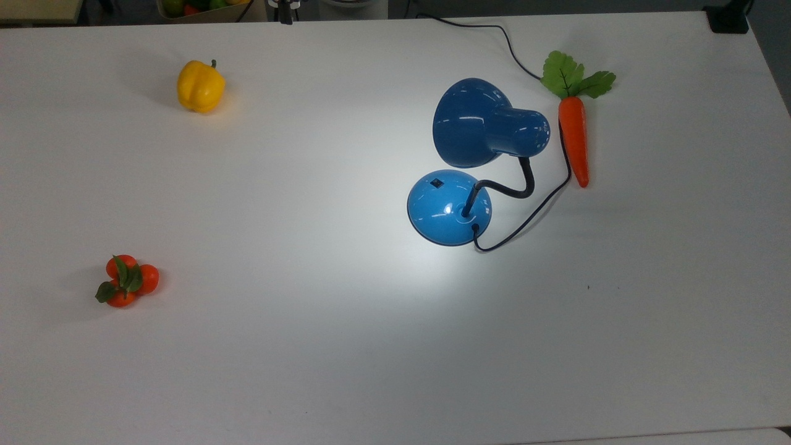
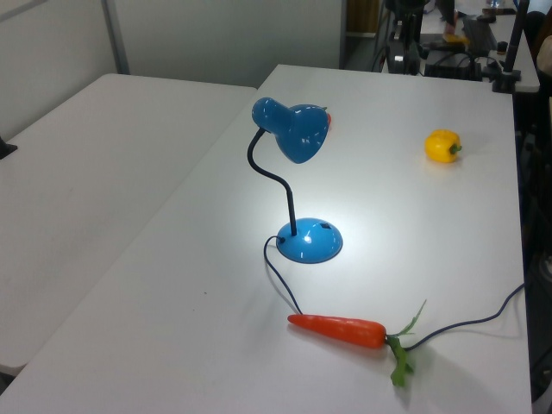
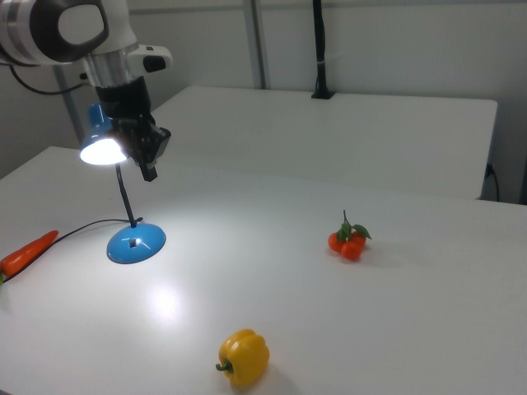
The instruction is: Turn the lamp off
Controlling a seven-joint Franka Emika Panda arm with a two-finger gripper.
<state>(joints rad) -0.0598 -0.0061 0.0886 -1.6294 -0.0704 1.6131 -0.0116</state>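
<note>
The glossy blue lamp [image 1: 473, 123] stands right of the table's middle in the top view, lit, throwing a bright pool on the white table [image 1: 309, 346]. Its black gooseneck [image 1: 519, 185] curves down to the round blue base [image 1: 448, 207], which carries a small black switch [image 1: 437, 183]. A black cord [image 1: 525, 225] loops off toward the far edge. In the right view the lamp's shade [image 3: 103, 148] glows, and my gripper [image 3: 150, 169] hangs beside it, high above the table and above the base [image 3: 136, 241]. In the left view the lamp [image 2: 297, 131] stands mid-table.
An orange carrot [image 1: 573, 139] with green leaves lies just right of the lamp in the top view. A yellow bell pepper [image 1: 199, 86] sits at the far left, and a cluster of small tomatoes [image 1: 126, 281] at the near left. A second table [image 3: 329, 132] stands behind.
</note>
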